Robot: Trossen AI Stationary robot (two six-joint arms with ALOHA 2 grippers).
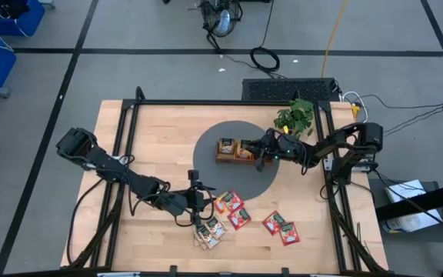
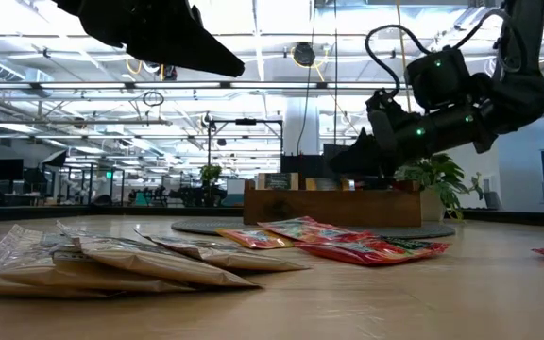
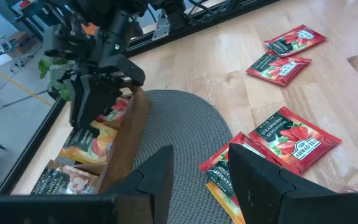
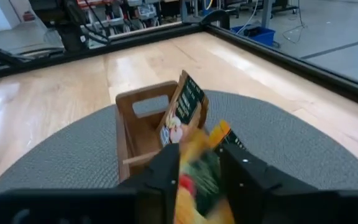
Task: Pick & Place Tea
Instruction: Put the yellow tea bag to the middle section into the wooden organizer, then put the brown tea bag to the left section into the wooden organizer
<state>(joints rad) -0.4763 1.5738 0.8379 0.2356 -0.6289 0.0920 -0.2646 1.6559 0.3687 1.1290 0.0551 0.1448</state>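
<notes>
A brown wooden tray [image 1: 223, 158] stands on a round grey mat [image 1: 206, 142], with tea sachets upright in its compartments [image 4: 185, 106]. My right gripper [image 4: 201, 158] hovers low over the tray's right part, fingers apart, with a blurred orange sachet [image 4: 199, 171] between them. My left gripper [image 3: 197, 162] hangs open above the table's near middle, over nothing, beside the loose tea. Red sachets [image 1: 233, 206] [image 1: 281, 228] and green-and-tan ones [image 1: 210, 231] lie flat on the wood. My right gripper has its fingers either side of the orange sachet's upper end [image 4: 194, 155], coming from the table's right side, nearly level. I cannot tell whether they touch it. The sachet stands upright, its lower part down toward the tray.
A green leafy plant [image 1: 297, 117] stands just behind my right arm at the mat's far right. A black frame [image 1: 129, 115] runs round the table. Bare wood lies left of the mat and along the near right.
</notes>
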